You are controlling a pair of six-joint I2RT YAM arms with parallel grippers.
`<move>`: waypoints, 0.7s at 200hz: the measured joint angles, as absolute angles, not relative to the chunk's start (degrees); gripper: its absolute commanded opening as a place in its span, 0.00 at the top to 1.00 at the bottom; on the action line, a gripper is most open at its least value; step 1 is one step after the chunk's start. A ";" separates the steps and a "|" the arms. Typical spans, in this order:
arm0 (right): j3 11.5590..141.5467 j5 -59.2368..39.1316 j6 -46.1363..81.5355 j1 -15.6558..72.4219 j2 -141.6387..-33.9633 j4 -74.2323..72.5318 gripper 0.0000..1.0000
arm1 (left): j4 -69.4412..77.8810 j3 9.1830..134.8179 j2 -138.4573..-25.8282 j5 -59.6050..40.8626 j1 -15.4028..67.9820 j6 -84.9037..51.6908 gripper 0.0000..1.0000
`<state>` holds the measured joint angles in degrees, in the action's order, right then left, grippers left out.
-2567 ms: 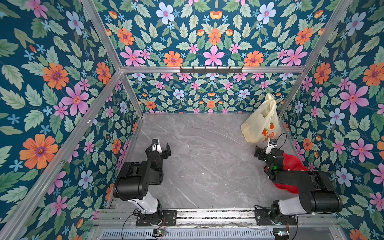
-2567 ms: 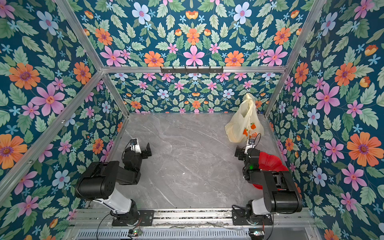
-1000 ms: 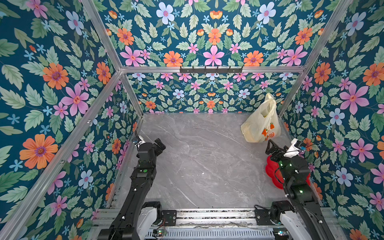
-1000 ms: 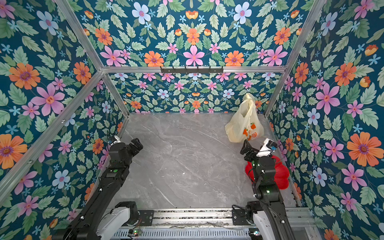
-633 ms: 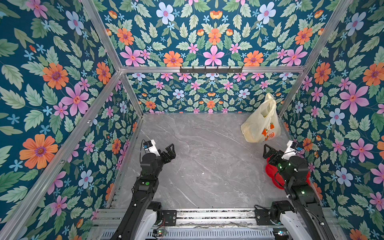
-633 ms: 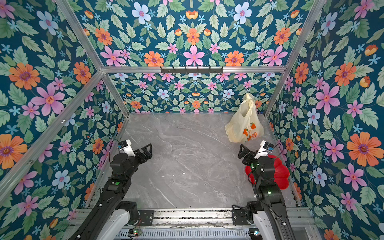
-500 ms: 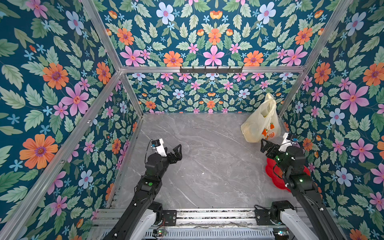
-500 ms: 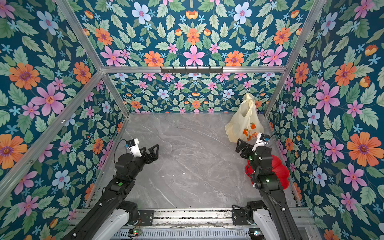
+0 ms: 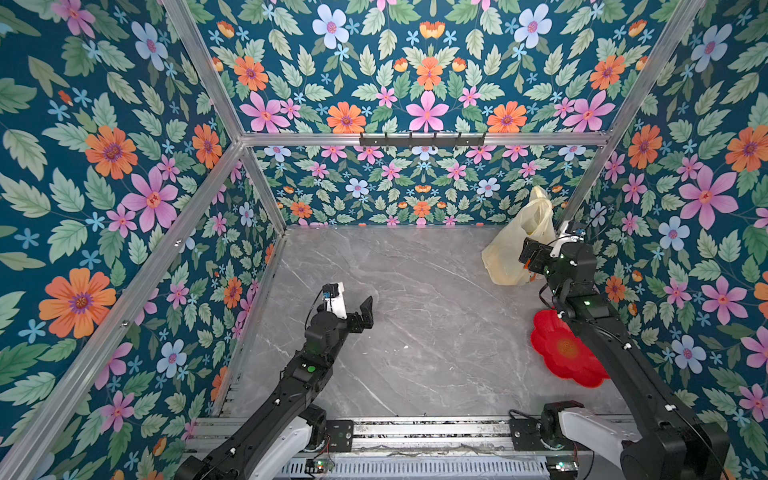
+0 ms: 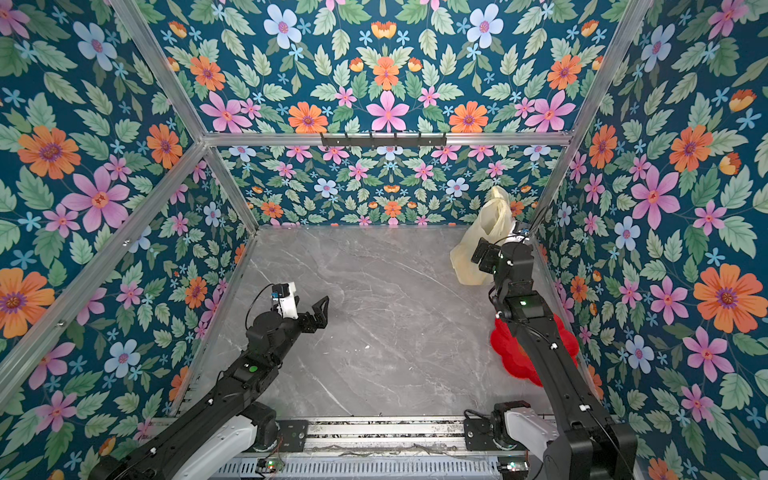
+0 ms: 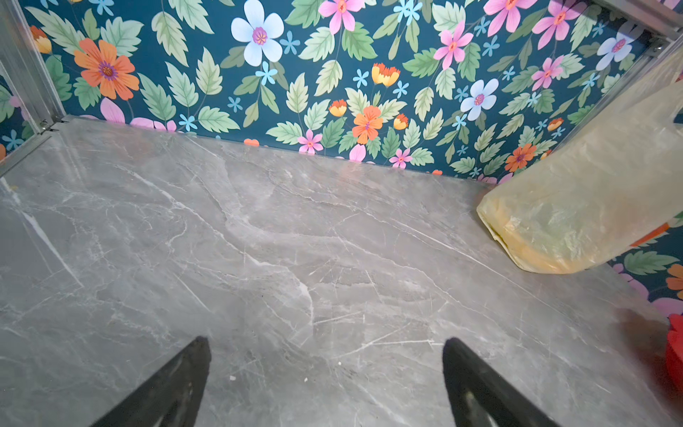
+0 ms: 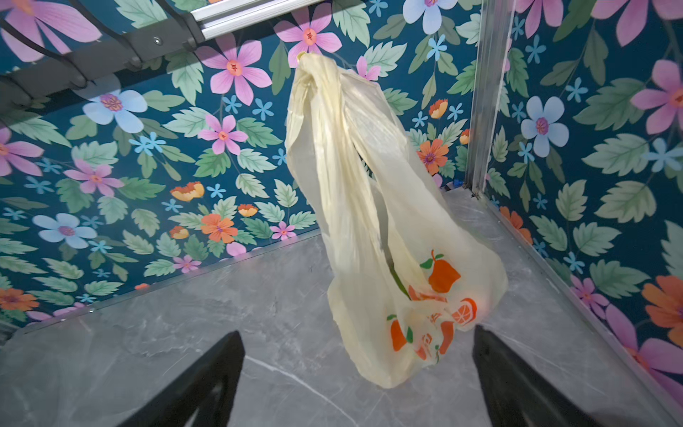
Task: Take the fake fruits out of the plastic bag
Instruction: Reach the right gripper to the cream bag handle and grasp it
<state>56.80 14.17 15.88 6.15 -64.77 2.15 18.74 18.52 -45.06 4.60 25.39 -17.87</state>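
The plastic bag [image 9: 509,249] [image 10: 473,249], cream-yellow with orange fruit prints, stands in the back right corner, its handles up against the wall. The fake fruits are hidden inside it; only a green streak [image 12: 399,283] shows through the film. My right gripper [image 9: 530,253] [image 10: 484,251] is open right at the bag's front. In the right wrist view the bag's bottom [image 12: 384,362] lies just beyond the spread fingertips of that gripper [image 12: 356,332]. My left gripper [image 9: 362,311] [image 11: 323,344] is open and empty over the table's middle left, far from the bag [image 11: 591,192].
A red flower-shaped dish [image 9: 561,353] [image 10: 505,353] lies by the right wall, partly under my right arm. A black hook rail [image 9: 422,139] runs along the back wall. Flowered walls close in the grey marble table [image 9: 415,332] on three sides.
Both arms have stretched away from their bases. The left gripper moved toward the table's middle. The right gripper swung off the red dish and up to the bag.
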 measured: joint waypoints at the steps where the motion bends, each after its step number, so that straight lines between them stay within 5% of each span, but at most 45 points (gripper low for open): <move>1: 57.01 14.33 15.84 6.15 -65.10 2.04 0.07 | 18.81 18.50 -45.08 4.62 25.39 -17.85 0.00; 70: 67.72 16.80 14.81 6.11 -78.72 3.01 0.35 | 20.14 18.02 -46.26 6.90 25.50 -17.65 0.00; 140: 72.40 12.14 13.41 6.31 -83.94 6.39 0.90 | 19.88 17.28 -44.51 11.25 25.50 -17.45 0.00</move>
